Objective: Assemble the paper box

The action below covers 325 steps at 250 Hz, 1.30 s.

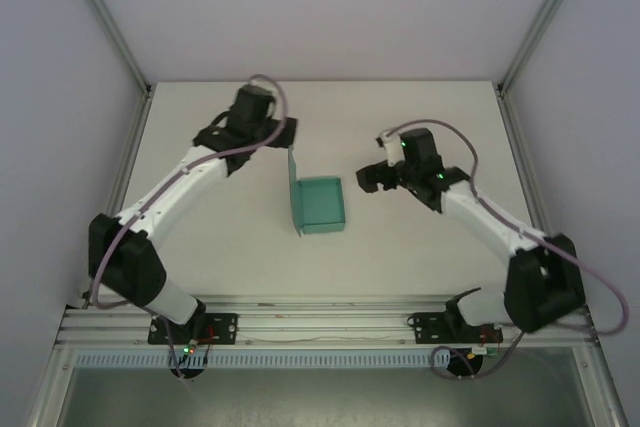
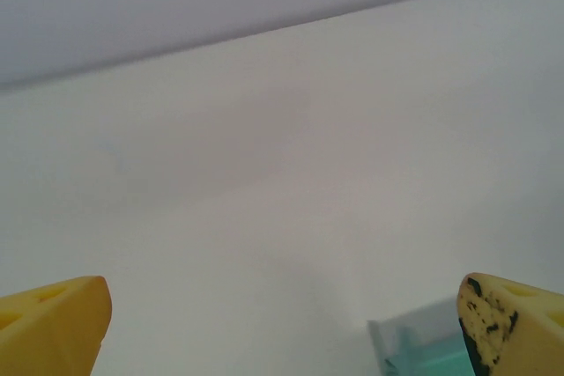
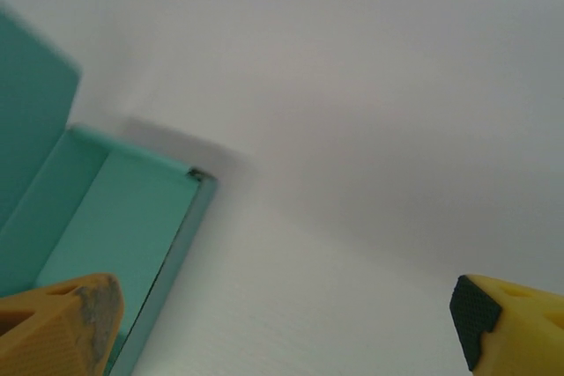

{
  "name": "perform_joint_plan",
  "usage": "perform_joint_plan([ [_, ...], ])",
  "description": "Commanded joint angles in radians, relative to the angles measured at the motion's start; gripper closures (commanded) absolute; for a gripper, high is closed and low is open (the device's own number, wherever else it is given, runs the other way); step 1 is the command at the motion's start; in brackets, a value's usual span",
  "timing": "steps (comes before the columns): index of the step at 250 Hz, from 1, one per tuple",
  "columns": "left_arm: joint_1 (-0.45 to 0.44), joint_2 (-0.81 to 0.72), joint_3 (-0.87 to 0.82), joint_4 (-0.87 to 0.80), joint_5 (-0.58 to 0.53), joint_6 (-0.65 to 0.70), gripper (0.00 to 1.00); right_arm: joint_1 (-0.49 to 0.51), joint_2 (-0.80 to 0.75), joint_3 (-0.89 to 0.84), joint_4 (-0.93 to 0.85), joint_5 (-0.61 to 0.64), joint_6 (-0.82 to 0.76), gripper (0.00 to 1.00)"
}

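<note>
The teal-green paper box (image 1: 322, 205) lies mid-table as a shallow open tray, its lid flap (image 1: 294, 190) standing upright along its left side. My left gripper (image 1: 283, 133) hovers just behind the flap's far end, open, nothing between its yellow fingers (image 2: 55, 323). A corner of the box (image 2: 421, 348) shows low in the left wrist view, near the right finger. My right gripper (image 1: 370, 179) sits just right of the box, open and empty. In the right wrist view the tray's floor and right wall (image 3: 110, 244) lie by the left finger (image 3: 62, 323).
The white table (image 1: 220, 237) is walled by pale panels with aluminium posts (image 1: 110, 22) at the back corners. An aluminium rail (image 1: 320, 327) carrying both arm bases runs along the near edge.
</note>
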Motion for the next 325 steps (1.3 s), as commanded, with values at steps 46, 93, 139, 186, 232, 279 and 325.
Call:
perform_joint_plan([
  [46,0.140,-0.113,-0.310,0.037,0.151,-0.350,0.00,0.131,0.534,0.556,-0.498,-0.122,-0.640,0.14],
  [93,0.160,-0.142,-0.353,0.041,0.190,-0.359,0.00,0.157,0.725,0.735,-0.522,-0.115,-0.630,0.29],
  [139,0.164,-0.175,-0.359,0.046,0.173,-0.365,0.00,0.164,0.746,0.695,-0.337,-0.031,-0.466,0.59],
  [186,0.163,-0.207,-0.366,0.034,0.118,-0.365,0.00,0.170,0.640,0.507,-0.127,0.113,-0.262,0.79],
  [232,0.163,-0.210,-0.361,0.019,0.083,-0.365,0.00,0.202,0.520,0.325,-0.061,0.288,0.041,0.81],
  [279,0.164,-0.198,-0.352,0.034,0.088,-0.364,0.00,0.278,0.448,0.228,-0.190,0.534,0.520,0.84],
  [325,0.164,-0.165,-0.336,0.049,0.139,-0.347,0.00,0.365,0.390,0.147,-0.250,0.620,0.881,0.85],
])
